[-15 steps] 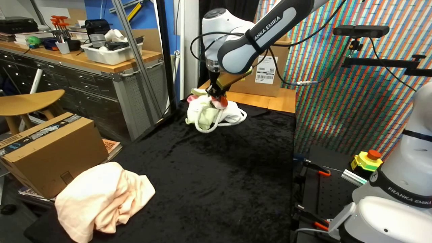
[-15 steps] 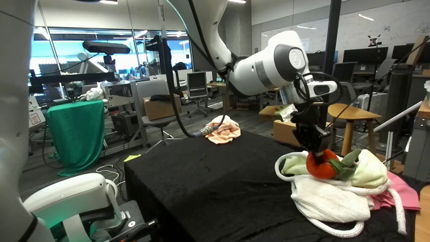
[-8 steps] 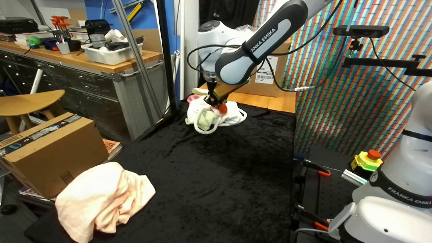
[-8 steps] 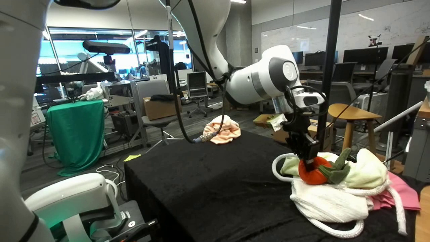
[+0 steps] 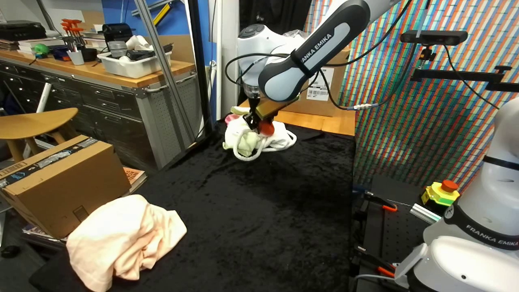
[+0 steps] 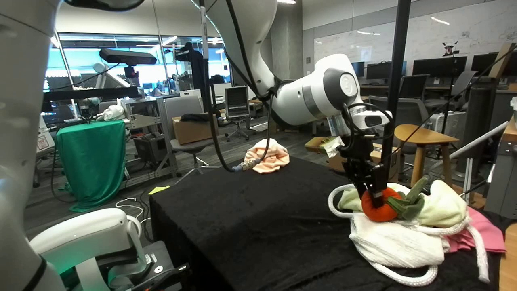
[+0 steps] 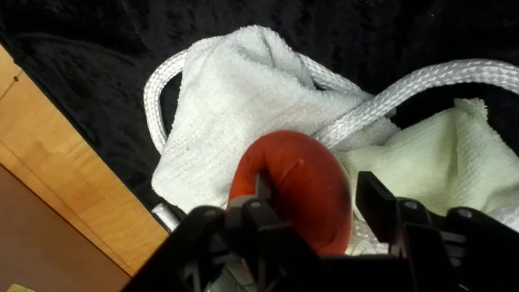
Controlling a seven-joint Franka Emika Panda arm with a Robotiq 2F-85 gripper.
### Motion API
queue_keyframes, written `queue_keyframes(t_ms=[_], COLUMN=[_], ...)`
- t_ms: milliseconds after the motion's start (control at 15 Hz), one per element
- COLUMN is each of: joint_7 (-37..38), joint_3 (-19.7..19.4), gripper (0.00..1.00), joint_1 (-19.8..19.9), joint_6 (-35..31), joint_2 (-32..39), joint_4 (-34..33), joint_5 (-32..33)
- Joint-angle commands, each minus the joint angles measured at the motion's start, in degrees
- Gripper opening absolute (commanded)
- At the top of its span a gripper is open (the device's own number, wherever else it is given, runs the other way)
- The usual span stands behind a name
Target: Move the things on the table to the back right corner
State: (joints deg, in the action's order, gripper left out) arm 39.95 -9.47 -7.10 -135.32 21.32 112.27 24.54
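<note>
In an exterior view, the peach cloth (image 5: 125,235) lies at the near left of the counter (image 5: 259,211). At the far end, the rope (image 5: 245,158) loops beside the green cloth (image 5: 248,144) and the white cloth (image 5: 280,138). On them sits the red thing (image 5: 266,129), between the parted fingers of the gripper (image 7: 314,182), a gap showing beside one finger. Farthest, at left, the pink cloth (image 5: 232,117) shows.

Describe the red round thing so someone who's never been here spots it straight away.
Start at the black table; near the wooden surface bordering it, find a heap of cloths. On top lies the red thing. Unlike the limp cloths and white rope there, it is plump and round, with green leaf shapes at one side.
</note>
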Motion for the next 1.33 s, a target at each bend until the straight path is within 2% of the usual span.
queue_keyframes(t_ms=[0, 67, 133, 800, 1000, 1267], joint_7=[2.7, 3.1, 4.0, 9.2, 7.3, 1.7], joint_3=[-0.7, -0.7, -0.6, 3.0, 5.5, 10.8], gripper=[0.89, 0.98, 1.0, 1.0, 1.0, 1.0], joint_1=[-1.1, -1.3, -1.6, -2.0, -2.3, -3.9], joint_6=[-0.6, -0.7, -0.9, -0.5, -0.4, 2.3], joint_2=[-3.1, -3.9, -4.7, -11.3, -12.3, -12.3], joint_4=[1.8, 2.2, 2.6, 5.5, 5.9, 4.1], joint_5=[3.0, 3.9, 5.0, 13.7, 14.0, 11.4])
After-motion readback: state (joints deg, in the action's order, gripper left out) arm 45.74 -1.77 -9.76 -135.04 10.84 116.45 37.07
